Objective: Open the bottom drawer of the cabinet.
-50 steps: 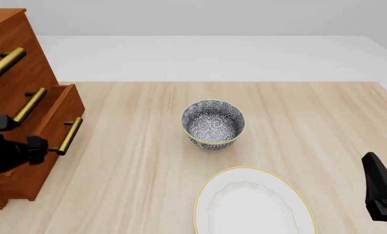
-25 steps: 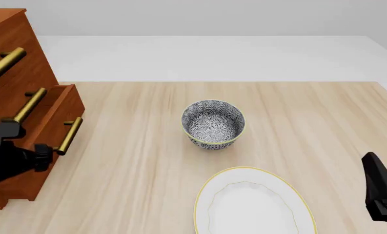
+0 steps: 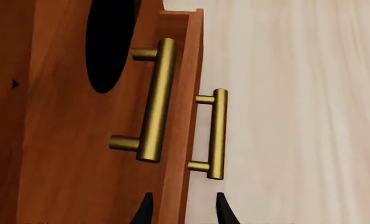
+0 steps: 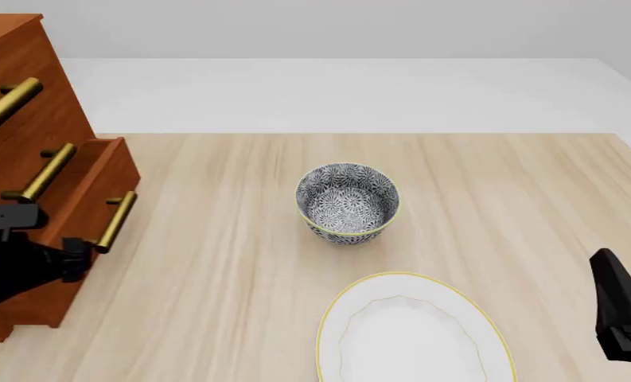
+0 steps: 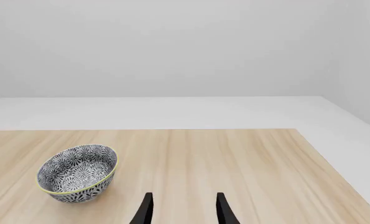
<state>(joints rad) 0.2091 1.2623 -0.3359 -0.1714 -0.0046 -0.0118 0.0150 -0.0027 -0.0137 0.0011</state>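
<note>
The lowest reddish-brown wooden drawer [image 4: 87,208], partly out of the large wooden cabinet [image 3: 60,140], is being shown with its brass bar handle [image 3: 216,133] just ahead of the left gripper [image 3: 181,212], whose parted fingers are holding nothing. Judged mid-pull; the front panel is being drawn out by the finger inside the drawer.

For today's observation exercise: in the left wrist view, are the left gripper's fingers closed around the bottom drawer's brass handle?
No. The left gripper is open, short of the bottom drawer's handle, with one finger inside the drawer against its front panel.
</note>
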